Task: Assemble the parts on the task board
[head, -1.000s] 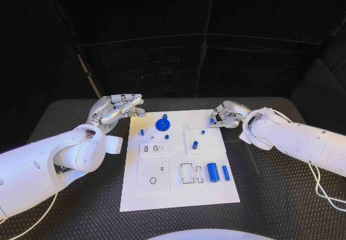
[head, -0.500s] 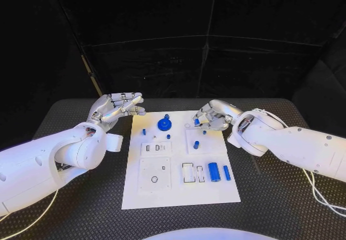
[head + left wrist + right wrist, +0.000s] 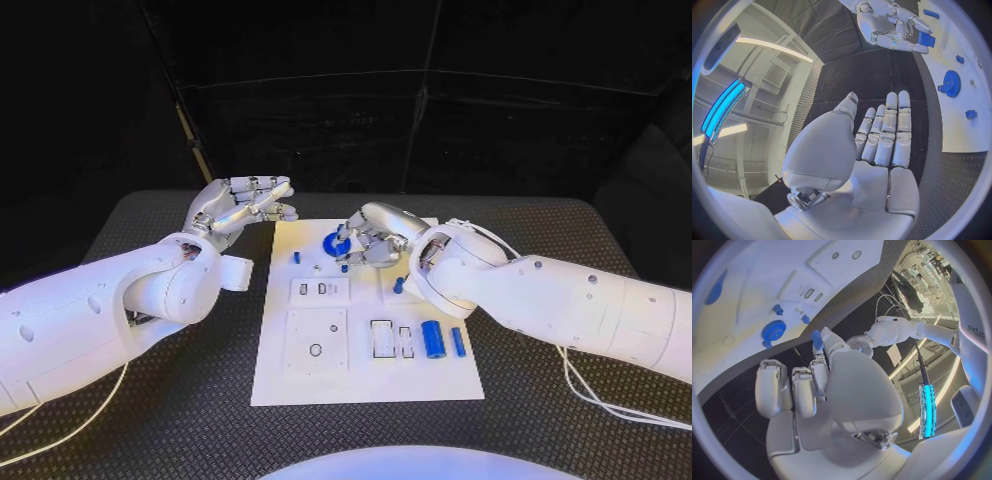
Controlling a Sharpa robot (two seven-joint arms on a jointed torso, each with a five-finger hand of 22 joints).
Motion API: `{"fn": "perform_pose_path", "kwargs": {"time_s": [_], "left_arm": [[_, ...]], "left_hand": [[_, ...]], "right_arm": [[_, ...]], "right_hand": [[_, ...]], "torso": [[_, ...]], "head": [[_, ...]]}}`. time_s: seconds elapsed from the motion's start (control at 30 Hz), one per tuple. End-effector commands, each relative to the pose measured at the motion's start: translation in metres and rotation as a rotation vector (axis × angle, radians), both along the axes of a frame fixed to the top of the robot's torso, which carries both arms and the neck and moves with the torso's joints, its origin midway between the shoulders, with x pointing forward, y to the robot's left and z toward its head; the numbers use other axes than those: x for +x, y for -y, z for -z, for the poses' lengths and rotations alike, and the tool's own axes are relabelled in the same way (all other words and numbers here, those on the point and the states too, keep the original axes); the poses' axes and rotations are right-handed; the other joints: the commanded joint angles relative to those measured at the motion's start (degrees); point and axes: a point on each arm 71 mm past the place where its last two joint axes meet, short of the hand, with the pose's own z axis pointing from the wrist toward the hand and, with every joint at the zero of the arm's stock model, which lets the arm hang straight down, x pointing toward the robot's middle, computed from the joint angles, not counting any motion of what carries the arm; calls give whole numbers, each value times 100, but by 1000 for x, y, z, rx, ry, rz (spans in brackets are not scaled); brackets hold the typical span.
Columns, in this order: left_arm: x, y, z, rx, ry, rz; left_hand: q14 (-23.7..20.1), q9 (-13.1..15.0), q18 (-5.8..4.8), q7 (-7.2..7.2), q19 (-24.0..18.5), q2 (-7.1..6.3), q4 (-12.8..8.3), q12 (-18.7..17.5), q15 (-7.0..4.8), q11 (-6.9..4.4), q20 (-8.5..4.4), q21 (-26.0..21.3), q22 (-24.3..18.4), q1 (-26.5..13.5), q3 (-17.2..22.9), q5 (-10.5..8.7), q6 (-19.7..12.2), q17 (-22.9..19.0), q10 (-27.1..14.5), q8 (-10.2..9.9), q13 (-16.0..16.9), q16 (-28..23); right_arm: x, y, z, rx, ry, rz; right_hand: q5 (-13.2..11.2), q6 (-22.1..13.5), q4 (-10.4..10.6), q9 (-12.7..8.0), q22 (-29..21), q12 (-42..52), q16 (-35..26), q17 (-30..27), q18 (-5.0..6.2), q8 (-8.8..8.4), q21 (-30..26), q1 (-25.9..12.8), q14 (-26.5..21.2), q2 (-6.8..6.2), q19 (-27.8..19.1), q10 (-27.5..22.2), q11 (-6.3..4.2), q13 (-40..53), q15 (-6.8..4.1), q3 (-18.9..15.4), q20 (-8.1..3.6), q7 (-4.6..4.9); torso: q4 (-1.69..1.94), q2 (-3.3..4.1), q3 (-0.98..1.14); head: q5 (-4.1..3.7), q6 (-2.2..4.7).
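While pinching a small blue part [image 3: 817, 339] between the thumb and a finger of the right hand [image 3: 369, 232], now hovering just beside the blue gear [image 3: 336, 246], on its right. Brought there within the last second from well right of the gear, out at the edge of the task board [image 3: 361, 385], with the part carried along. Not yet set down: still clear of the board's surface, to judge from the right wrist view. Probably the approach to a seat near the gear, so fine alignment next; cannot tell which hole is meant.

Left of the gear, off the board and over bare worktop [image 3: 130, 225]: the left hand [image 3: 245, 205], kept in much the same place as a second ago. Fingers laid straight side by side with the thumb apart in the left wrist view, holding nothing. No part in the present step, by the look of it.

Just on the robot's side of the gear, standing in the board: several small blue pegs [image 3: 297, 257]. Further toward the robot and right of the gear, lying loose beside empty slots: a blue cylinder [image 3: 431, 340] and a blue bar [image 3: 457, 342], both untouched, so much of the assembly left.
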Motion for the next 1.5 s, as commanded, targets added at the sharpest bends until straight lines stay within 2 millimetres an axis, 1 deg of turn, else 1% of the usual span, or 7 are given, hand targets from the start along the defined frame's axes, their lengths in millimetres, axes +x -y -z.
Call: {"fn": "perform_pose_path", "kwargs": {"time_s": [0.03, 0.23, 0.33, 0.47, 0.63, 1.2, 1.5], "left_arm": [[1, 2, 0, -7, 1, 16], [1, 3, 1, -7, -4, 17], [1, 4, 2, -8, -5, 19], [1, 5, 2, -8, -7, 21], [1, 5, 3, -9, -10, 24], [1, 6, 6, -10, -21, 33], [1, 6, 6, -10, -23, 35]], "left_hand": [[35, 4, 74, 8, -31, 51, -33, 8, -10, 3, -6, -23, -7, -6, 0, -17, 48, 6, 49, -15, 7, -19], [41, 6, 74, 7, -29, 56, -37, 13, -13, -1, -8, -21, -6, -4, -1, -17, 61, 13, 66, -12, 8, -21], [44, 6, 74, 6, -28, 60, -41, 15, -15, -3, -9, -19, -6, 0, -1, -16, 69, 17, 75, -10, 9, -22], [47, 7, 75, 4, -26, 68, -48, 19, -17, -6, -11, -18, -6, 6, 2, -15, 81, 23, 89, -8, 10, -24], [49, 7, 75, 3, -25, 73, -52, 22, -19, -8, -12, -17, -6, 10, 3, -15, 88, 27, 99, -7, 10, -26], [50, 7, 74, 1, -25, 78, -56, 25, -20, -11, -14, -16, -6, 14, 5, -15, 95, 31, 110, -6, 11, -28], [50, 7, 74, 1, -25, 78, -56, 25, -20, -11, -14, -16, -6, 14, 5, -15, 95, 31, 110, -6, 11, -28]], "right_arm": [[-2, -7, 6, -64, -7, 38], [-7, -20, 19, -85, -36, 48], [-11, -24, 27, -101, -42, 44], [-14, -27, 36, -119, -36, 40], [-15, -30, 44, -139, -32, 47], [-14, -35, 52, -176, -53, 52], [-15, -39, 55, -184, -66, 39]], "right_hand": [[-38, 163, -14, 19, 96, -30, 12, 1334, -56, 58, -17, 15, 565, 111, -12, -27, -17, -15, -47, 40, -31, -120], [-49, 167, -18, 20, 83, -51, 5, 1319, -53, 61, -23, 7, 562, 106, -20, -42, -18, -38, -48, 42, -32, -122], [-52, 169, -23, 20, 67, -59, 3, 1315, -49, 63, -30, 4, 561, 98, -29, -48, -20, -46, -49, 44, -32, -124], [-52, 172, -28, 20, 67, -56, 3, 1316, -49, 65, -30, 2, 561, 93, -29, -45, -21, -42, -50, 45, -32, -126], [-47, 175, -34, 21, 61, -58, 2, 1314, -48, 67, -33, -3, 561, 85, -33, -45, -23, -42, -51, 47, -33, -127], [-27, 145, -46, 10, 25, -87, -10, 1289, -41, 52, -51, -78, 555, 27, -55, -63, -16, -63, -50, 53, -36, -114], [-35, 141, -51, 8, 17, -89, -12, 1286, -39, 50, -56, -99, 554, 5, -60, -63, -14, -62, -48, 52, -35, -113]], "torso": [[18, -32, -24], [-9, -33, -23], [4, -30, -18], [-1, -29, -15], [13, -25, -10], [11, -29, -12], [12, -26, -11]], "head": [[8, -27], [34, -49], [24, -65], [48, -71], [84, -102], [110, -120], [129, -161]]}}
